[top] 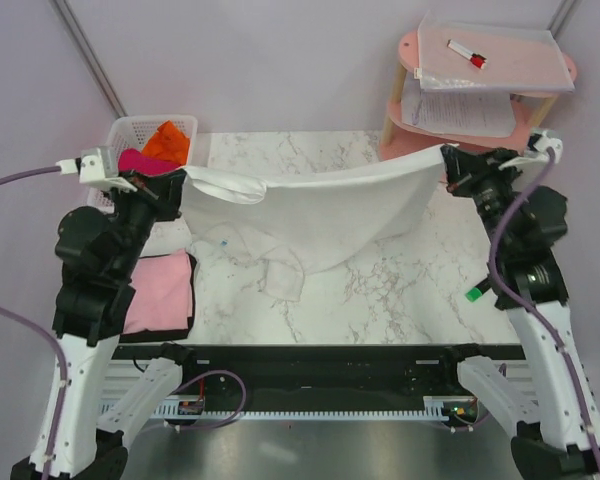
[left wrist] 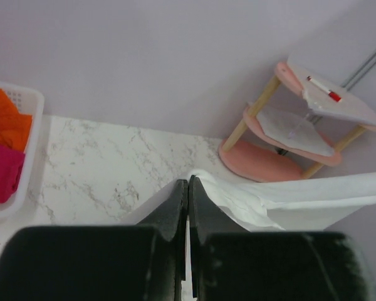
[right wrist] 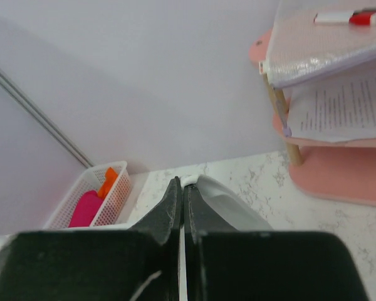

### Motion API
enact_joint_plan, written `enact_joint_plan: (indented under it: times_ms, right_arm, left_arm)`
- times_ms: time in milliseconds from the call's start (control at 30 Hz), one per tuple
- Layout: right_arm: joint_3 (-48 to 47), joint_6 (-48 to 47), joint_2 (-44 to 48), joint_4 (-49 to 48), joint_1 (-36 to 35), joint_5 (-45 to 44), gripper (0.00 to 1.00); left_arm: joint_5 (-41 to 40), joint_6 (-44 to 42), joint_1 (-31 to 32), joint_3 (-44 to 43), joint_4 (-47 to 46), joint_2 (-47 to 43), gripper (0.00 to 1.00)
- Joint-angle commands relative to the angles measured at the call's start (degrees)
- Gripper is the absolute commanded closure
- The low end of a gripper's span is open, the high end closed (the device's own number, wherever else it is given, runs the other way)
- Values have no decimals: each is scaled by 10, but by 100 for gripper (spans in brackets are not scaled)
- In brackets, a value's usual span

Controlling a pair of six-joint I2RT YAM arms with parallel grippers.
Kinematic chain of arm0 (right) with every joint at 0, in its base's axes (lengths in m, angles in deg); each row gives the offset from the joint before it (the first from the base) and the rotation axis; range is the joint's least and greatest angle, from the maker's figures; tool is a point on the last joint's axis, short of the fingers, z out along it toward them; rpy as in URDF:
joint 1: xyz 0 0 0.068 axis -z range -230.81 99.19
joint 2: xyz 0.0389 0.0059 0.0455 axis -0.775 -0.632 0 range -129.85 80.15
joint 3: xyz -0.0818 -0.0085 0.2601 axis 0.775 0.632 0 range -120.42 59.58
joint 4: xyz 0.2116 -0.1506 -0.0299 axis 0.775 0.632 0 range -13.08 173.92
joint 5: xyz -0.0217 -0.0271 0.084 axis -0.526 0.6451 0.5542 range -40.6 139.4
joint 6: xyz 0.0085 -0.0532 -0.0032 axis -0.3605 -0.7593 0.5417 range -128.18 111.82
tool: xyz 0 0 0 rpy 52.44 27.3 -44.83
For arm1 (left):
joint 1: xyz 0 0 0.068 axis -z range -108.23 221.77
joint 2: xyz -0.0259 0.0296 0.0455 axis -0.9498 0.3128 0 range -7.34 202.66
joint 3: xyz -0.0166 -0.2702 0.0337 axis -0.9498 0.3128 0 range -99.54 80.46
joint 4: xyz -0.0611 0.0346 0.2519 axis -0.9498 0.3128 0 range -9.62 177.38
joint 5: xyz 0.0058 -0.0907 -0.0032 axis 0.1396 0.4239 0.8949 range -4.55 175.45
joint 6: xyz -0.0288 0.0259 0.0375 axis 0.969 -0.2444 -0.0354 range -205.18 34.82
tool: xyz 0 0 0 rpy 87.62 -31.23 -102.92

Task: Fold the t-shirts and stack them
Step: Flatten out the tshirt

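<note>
While the white t-shirt (top: 310, 215) is held stretched in the air above the marble table (top: 410, 290), with its lower part sagging and apparently resting on the surface, one end of its upper edge is clamped by the left gripper (top: 172, 186) and the other by the right gripper (top: 448, 166). Both pairs of jaws are pressed together on cloth. For a clean lay-down, the taut edge should probably be held level and lowered evenly, so that the bunched sleeve is flattened rather than trapped. A folded pale pink t-shirt (top: 162, 290) is seen at the left. Behind it stands the lattice basket (top: 130, 128), in which a magenta t-shirt (top: 140, 160) and an orange t-shirt (top: 167, 140) are piled.
</note>
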Motion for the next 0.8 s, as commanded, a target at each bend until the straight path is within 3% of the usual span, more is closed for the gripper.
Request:
enact_joint_plan:
  times_ms: [0, 133, 300, 500, 767]
  right_arm:
    - [-31, -41, 97, 100, 0, -18, 100]
    - [-62, -44, 181, 137, -1, -21, 100]
    - [-98, -44, 203, 160, 0, -39, 100]
    - [-96, -45, 170, 160, 0, -53, 100]
    - [9, -53, 76, 97, 0, -99, 100]
  left_arm:
    - [64, -34, -2, -66, 59, -57, 98]
    - [100, -42, -1, -150, 108, -72, 98]
    - [99, -59, -1, -270, 159, -41, 98]
    - [95, -77, -2, -357, 196, 90, 98]
    - [105, -87, -1, -354, 182, 301, 98]
